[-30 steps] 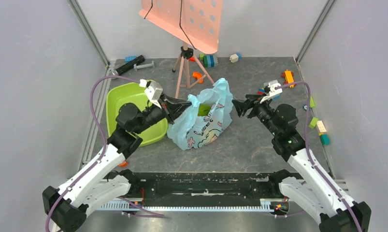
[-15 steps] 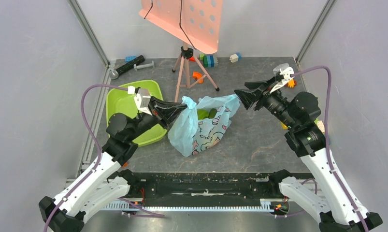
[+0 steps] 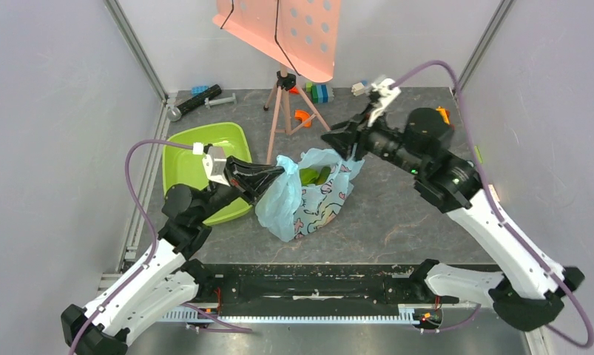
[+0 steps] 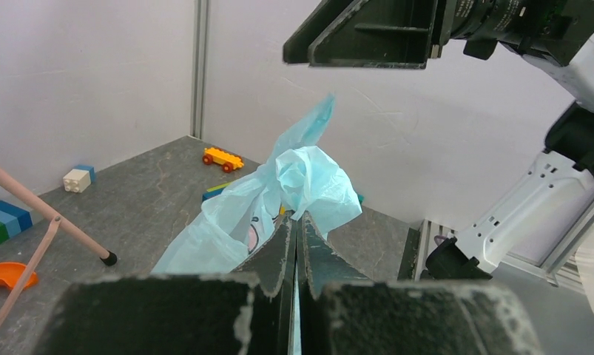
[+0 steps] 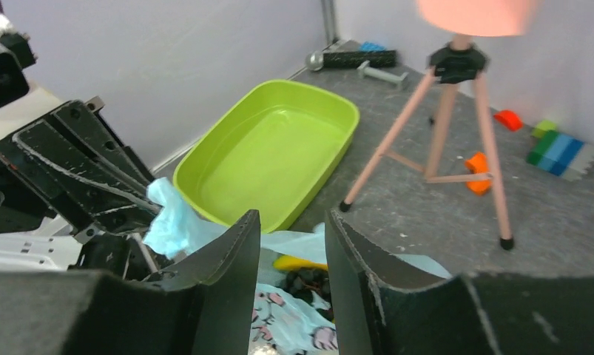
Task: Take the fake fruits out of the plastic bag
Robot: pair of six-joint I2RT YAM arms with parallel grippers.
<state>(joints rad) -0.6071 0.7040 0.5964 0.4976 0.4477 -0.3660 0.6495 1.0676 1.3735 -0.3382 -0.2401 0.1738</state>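
The light-blue plastic bag (image 3: 308, 203) stands in the middle of the floor, its mouth open upward. My left gripper (image 3: 279, 171) is shut on the bag's left top edge, and the wrist view shows crumpled bag film (image 4: 308, 181) bunched above the left gripper (image 4: 295, 218). My right gripper (image 3: 336, 142) hovers over the bag's right rim. In its own view the right gripper (image 5: 290, 222) is open, with nothing between its fingers. Below it, inside the bag (image 5: 294, 325), lie fake fruits: a yellow banana (image 5: 301, 262) and a dark cluster (image 5: 308, 281). Green fruit (image 3: 312, 176) shows from above.
A lime-green tub (image 3: 205, 155) sits just left of the bag, under the left arm. A pink tripod (image 3: 282, 96) carrying a perforated pink board stands behind the bag. Toy bricks (image 3: 319, 92) and a black tool (image 3: 201, 98) lie along the back wall.
My right arm has swung left and up from the bag's right side to above its mouth, jaws narrowing. The left gripper stays shut on the bag, whose mouth has spread open.
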